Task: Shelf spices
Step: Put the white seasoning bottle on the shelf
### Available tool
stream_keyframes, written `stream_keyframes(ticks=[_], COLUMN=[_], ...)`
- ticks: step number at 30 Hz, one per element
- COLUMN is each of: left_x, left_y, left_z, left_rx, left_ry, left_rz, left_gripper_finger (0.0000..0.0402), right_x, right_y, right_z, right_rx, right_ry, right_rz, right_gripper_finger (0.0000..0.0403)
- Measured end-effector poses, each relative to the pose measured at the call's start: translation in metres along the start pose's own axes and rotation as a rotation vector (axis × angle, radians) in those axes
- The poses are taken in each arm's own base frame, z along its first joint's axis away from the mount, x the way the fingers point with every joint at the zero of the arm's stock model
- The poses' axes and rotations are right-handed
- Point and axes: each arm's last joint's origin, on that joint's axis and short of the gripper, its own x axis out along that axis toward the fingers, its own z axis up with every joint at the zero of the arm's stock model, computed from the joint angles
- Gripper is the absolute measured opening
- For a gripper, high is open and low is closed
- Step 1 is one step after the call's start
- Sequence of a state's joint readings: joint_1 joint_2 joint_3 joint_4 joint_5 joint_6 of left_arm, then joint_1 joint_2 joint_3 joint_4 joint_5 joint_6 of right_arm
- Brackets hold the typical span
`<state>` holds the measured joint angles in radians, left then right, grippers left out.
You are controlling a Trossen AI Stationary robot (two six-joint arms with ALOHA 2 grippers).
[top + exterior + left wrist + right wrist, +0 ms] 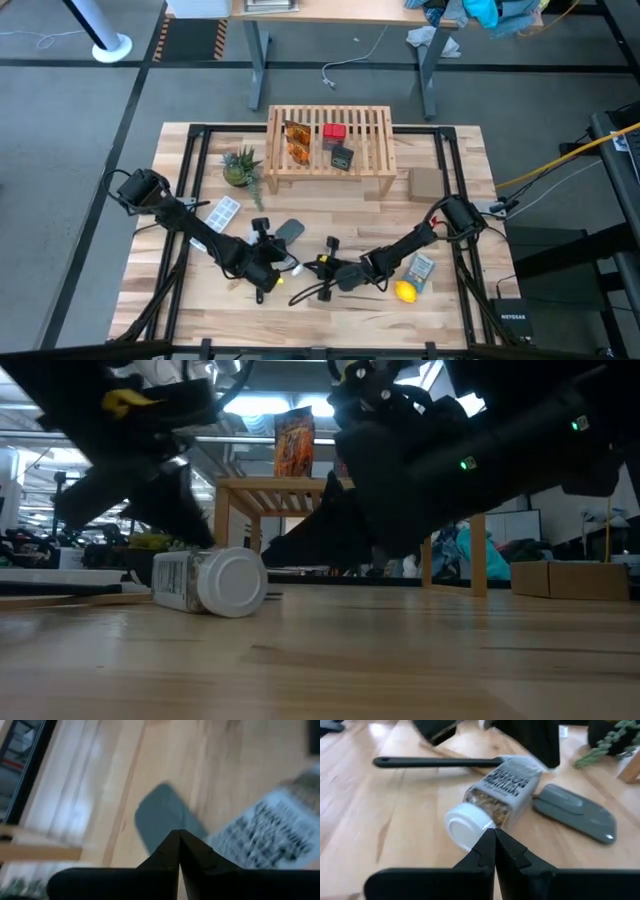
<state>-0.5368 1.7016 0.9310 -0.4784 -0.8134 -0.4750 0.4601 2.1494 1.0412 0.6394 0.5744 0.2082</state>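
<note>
2 dark arms reach inward over the plank table, largest things in sight. Behind them stands 1 shelf, its slatted top carrying 2 amber packets, 1 red box and 1 black box. Near the front edge, 1 clear white-capped bottle lies on its side between the 2 grippers, its long axis flat on the wood; in the right wrist view its cap faces the right gripper, and in the low view the cap faces the camera. The left gripper sits just beside the bottle's labelled end, fingers pressed together and pinching nothing; the right gripper's fingers are likewise pressed together, empty, just short of the cap. Only the wrist views show the bottle's label and a flat grey piece beside it clearly. The high view shows 1 lemon, 1 grey-blue packet and 1 small plant
</note>
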Motion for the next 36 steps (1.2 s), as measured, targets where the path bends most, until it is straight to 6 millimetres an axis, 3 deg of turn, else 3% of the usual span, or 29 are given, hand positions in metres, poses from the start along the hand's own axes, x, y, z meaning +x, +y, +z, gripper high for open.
stream_keyframes(ticks=[10,36], left_x=[-0.011,-0.006], left_y=[0.004,-0.009], left_z=[-0.023,-0.023], left_rx=[-0.071,-0.099], left_ry=[0.079,0.083], left_rz=[0.121,0.043], left_gripper_finger=[0.0000,0.0000], right_x=[-0.005,-0.007], right_y=[0.010,0.014], right_z=[-0.003,-0.001], right_rx=[0.007,0.016], right_ry=[0.019,0.009], right_rz=[0.073,0.146], right_gripper_finger=[0.0007,0.0007])
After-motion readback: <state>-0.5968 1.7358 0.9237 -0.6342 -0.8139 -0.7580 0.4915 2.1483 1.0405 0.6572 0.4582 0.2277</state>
